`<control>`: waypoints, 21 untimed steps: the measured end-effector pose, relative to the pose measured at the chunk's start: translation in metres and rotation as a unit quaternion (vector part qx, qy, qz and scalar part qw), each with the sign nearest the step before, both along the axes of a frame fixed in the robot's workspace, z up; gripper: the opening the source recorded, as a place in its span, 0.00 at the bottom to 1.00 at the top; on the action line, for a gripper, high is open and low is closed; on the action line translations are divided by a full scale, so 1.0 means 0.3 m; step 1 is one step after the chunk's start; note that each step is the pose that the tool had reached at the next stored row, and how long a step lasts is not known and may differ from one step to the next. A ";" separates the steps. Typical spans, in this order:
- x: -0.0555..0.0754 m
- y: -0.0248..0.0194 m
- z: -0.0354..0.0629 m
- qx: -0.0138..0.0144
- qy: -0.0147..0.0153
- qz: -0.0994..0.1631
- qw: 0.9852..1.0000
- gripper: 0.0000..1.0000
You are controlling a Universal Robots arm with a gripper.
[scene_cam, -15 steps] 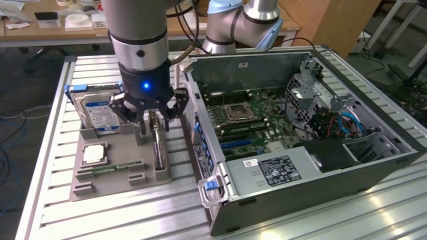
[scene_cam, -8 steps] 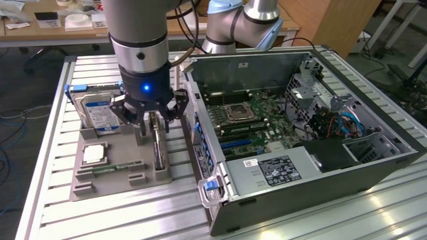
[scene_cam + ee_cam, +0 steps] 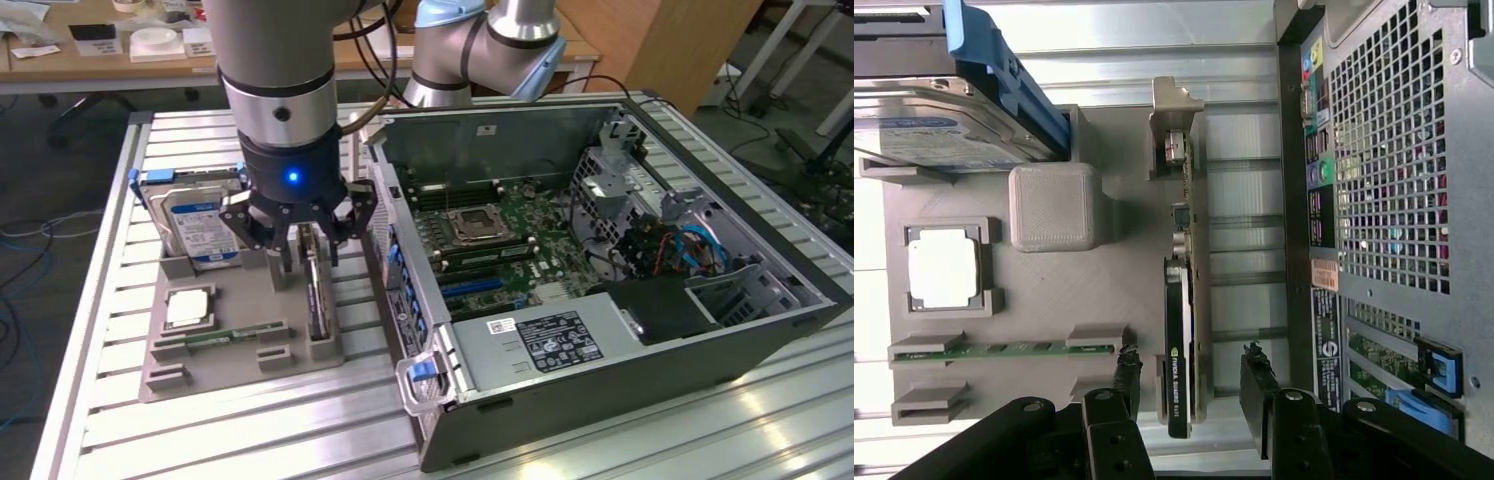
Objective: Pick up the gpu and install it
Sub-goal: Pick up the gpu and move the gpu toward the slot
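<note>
The gpu point(image 3: 316, 292) stands on its long edge in a slot of the grey holder point(image 3: 227, 365), to the exterior view's left of the open computer case point(image 3: 601, 270). My gripper point(image 3: 307, 240) hangs just above the card's near half, open. In the wrist view the gpu point(image 3: 1180, 350) appears as a thin dark card with a brownish board behind it. My gripper point(image 3: 1190, 385) straddles it, one finger on each side with a gap to the card. Nothing is held.
The holder point(image 3: 1054, 300) also carries a blue-labelled hard drive point(image 3: 200, 225), a square processor point(image 3: 187, 305) and a green memory stick point(image 3: 220, 337). The case's rear wall point(image 3: 1374, 200) stands close beside the holder. Inside lies the motherboard with blue slots point(image 3: 474, 290).
</note>
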State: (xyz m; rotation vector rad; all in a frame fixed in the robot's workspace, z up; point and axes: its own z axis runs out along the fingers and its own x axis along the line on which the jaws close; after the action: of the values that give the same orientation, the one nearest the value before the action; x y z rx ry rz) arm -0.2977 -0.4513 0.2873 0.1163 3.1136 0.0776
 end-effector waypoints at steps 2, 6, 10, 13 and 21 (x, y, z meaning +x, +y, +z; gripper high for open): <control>0.000 0.000 -0.004 0.000 0.000 0.000 1.000 0.53; 0.000 0.000 -0.014 0.000 0.000 0.000 1.000 0.53; 0.000 0.000 -0.015 0.000 0.000 0.000 1.000 0.53; 0.000 0.000 -0.015 0.000 0.000 0.000 1.000 0.53; 0.000 0.000 -0.022 0.000 0.000 0.000 1.000 0.53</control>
State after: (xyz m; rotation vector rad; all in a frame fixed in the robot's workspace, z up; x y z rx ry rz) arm -0.2978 -0.4513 0.2807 0.1164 3.1135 0.0777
